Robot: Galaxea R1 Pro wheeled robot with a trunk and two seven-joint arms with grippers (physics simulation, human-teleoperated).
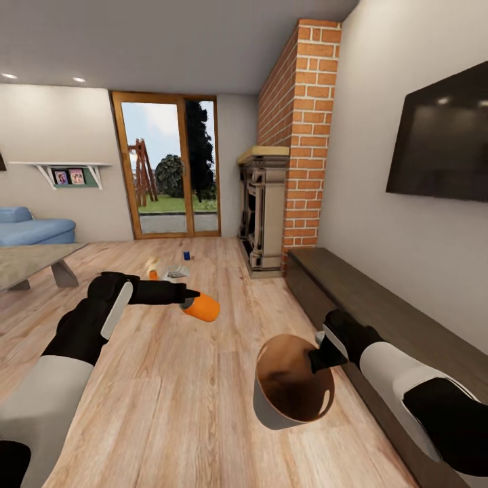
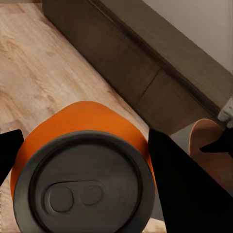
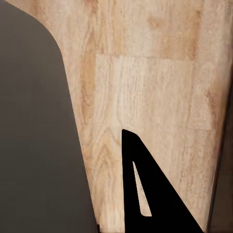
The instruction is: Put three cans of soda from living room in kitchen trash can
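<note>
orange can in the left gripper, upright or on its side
On its side: the orange can lies level in the left gripper, pointing right.

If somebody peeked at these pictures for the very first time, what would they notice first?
Probably the bright orange can, held out over the wood floor in the left tool, its dark top big in the left wrist view. Next, the round brown-lined bin the right tool grips by its rim, low in front. Farther back, a red brick chimney stands beside the glass doors, with a dark blue can on the floor.
</note>
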